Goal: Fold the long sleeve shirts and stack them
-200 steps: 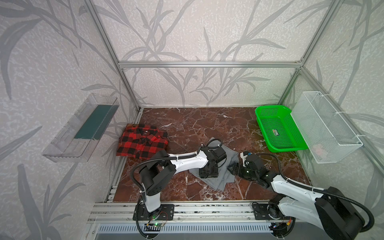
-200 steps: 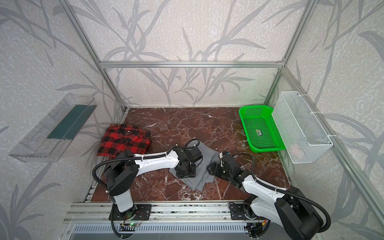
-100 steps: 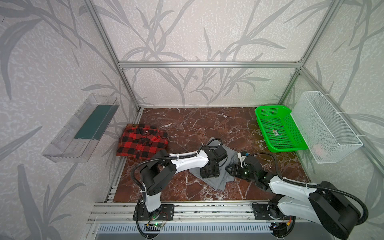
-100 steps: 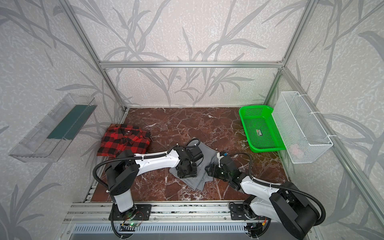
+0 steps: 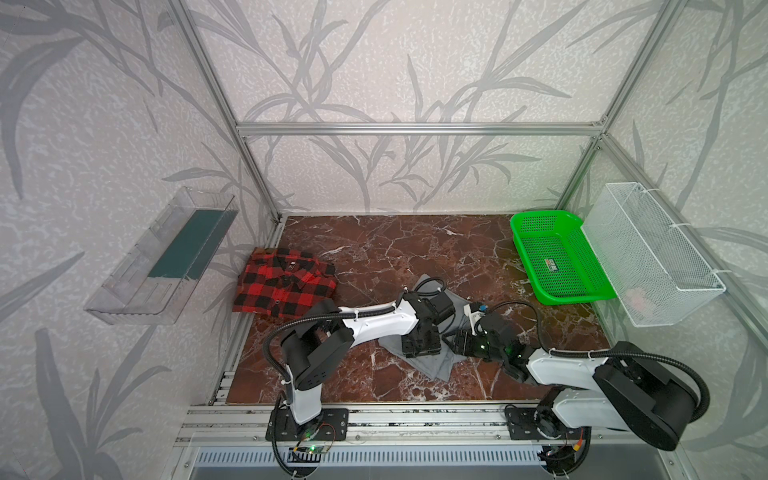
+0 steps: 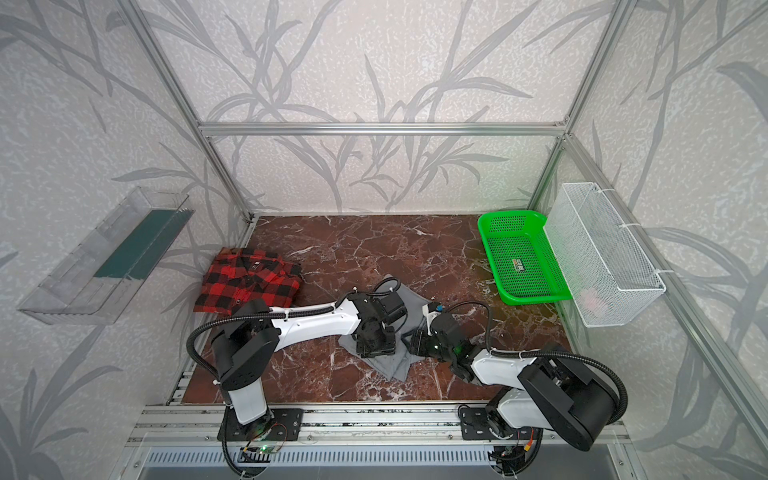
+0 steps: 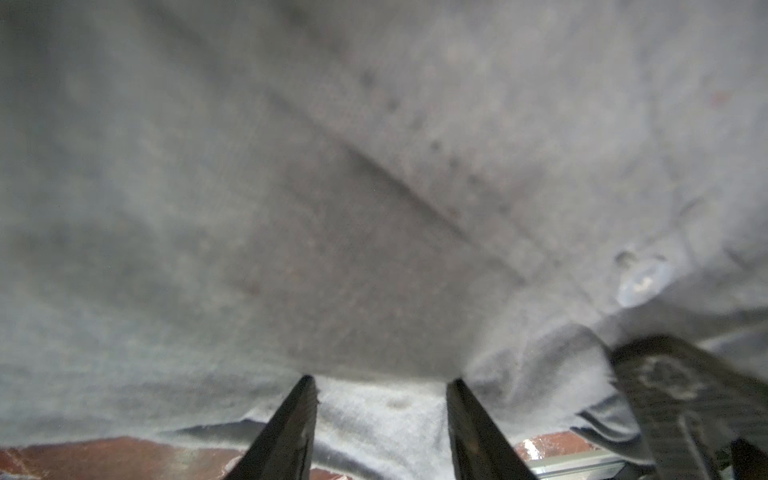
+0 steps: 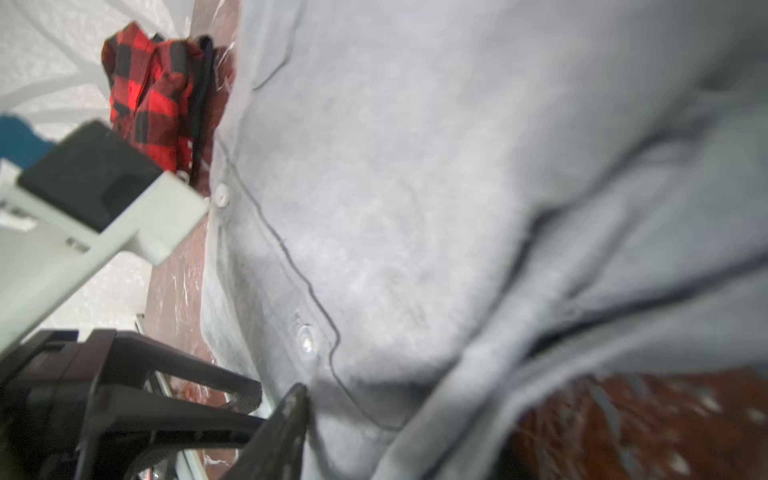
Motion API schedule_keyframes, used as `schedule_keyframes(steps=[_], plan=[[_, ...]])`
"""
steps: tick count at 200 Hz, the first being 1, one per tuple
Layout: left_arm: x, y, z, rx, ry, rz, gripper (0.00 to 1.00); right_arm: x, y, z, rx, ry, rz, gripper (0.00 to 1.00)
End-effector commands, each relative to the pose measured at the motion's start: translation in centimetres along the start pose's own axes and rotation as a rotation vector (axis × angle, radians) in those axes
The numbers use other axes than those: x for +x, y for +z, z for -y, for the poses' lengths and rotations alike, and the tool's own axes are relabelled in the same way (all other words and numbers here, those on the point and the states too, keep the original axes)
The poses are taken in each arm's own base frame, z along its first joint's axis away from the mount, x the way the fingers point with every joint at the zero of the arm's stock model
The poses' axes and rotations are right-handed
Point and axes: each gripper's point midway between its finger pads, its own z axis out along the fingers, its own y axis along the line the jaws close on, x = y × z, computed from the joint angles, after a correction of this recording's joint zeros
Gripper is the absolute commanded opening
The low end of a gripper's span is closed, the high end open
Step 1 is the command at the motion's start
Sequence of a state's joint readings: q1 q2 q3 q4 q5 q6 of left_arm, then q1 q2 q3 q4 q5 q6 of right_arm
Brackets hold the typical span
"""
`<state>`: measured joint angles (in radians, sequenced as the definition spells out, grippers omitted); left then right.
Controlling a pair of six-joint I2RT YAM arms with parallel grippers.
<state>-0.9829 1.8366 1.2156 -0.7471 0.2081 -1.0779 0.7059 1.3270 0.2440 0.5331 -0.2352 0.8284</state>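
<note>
Folding of gray shirt (image 5: 434, 368), bunched on desk (image 5: 415, 249) directly under left hand (image 5: 420, 347) and right hand (image 5: 462, 345). Cloth lies across the parted left fingers (image 7: 291, 436); whether either hand pinches it cannot be told. Plaid shirt (image 5: 286, 286), apparently folded, sits well beyond left hand. Next move likely needs a firm hem grip.

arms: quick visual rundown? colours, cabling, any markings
The arms match. Left arm and right arm have white link shells and bulky black joint housings. A black corrugated cable loops outside each, held by white ties. The fingers are dark and tapered. A green light glows at the right wrist. No readable markings.
</note>
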Motion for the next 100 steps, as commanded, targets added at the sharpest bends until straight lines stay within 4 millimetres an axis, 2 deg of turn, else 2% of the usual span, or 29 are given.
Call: schedule_keyframes(steps=[1, 38, 53, 78, 100], plan=[[0.3, 0.4, -0.1, -0.003, -0.021, -0.008, 0.51, -2.2, 0.4, -3.3, -0.071, -0.086, 0.067, 0.44], [0.2, -0.3, -0.3, 0.005, -0.026, 0.010, 0.51, -3.0, 0.5, -2.9, -0.028, -0.072, 0.095, 0.32], [0.1, -1.1, -0.1, 0.021, -0.031, 0.019, 0.51, -3.4, 0.6, -2.8, 0.013, -0.079, 0.091, 0.21], [-0.7, -4.2, 0.3, 0.056, -0.023, 0.083, 0.52, -4.3, 0.0, -2.9, 0.053, -0.108, 0.105, 0.05], [-1.3, -7.7, 0.1, 0.090, -0.023, 0.151, 0.52, -4.9, -0.7, -3.0, 0.073, -0.142, 0.126, 0.00]])
